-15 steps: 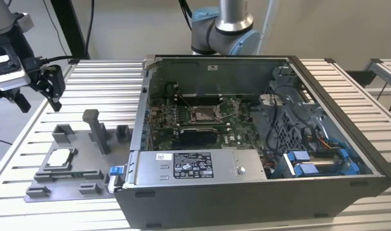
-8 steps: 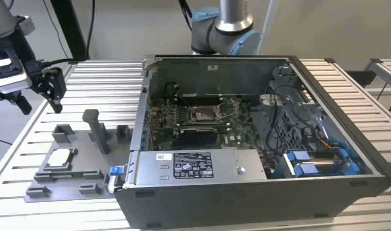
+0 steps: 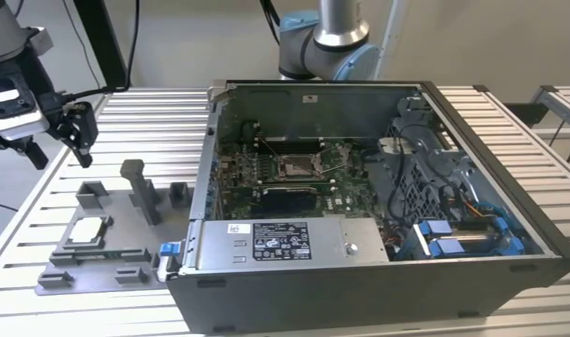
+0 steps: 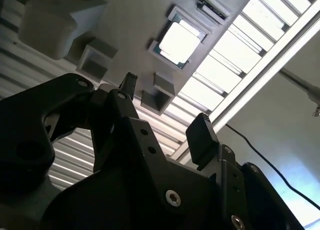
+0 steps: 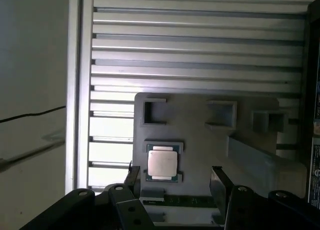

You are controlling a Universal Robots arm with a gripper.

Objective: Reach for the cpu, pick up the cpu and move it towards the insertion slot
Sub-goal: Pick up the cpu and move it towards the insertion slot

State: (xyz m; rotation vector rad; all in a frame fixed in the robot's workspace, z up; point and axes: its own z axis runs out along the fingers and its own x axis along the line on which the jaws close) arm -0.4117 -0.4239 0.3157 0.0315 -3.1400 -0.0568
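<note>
Our hand (image 5: 175, 174) hangs open and empty above the cpu (image 5: 162, 164) in its grey fixture (image 5: 200, 120). Descending off-centre, we could catch the fixture's rim and tip the chip.

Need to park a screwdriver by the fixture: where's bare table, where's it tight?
Bare slats: the table beyond the fixture plate, between the gripper and the computer case; also the strip along the plate's exterior-view left edge. Crowded: the plate itself, with blocks and the cpu, and the case's inside.
</note>
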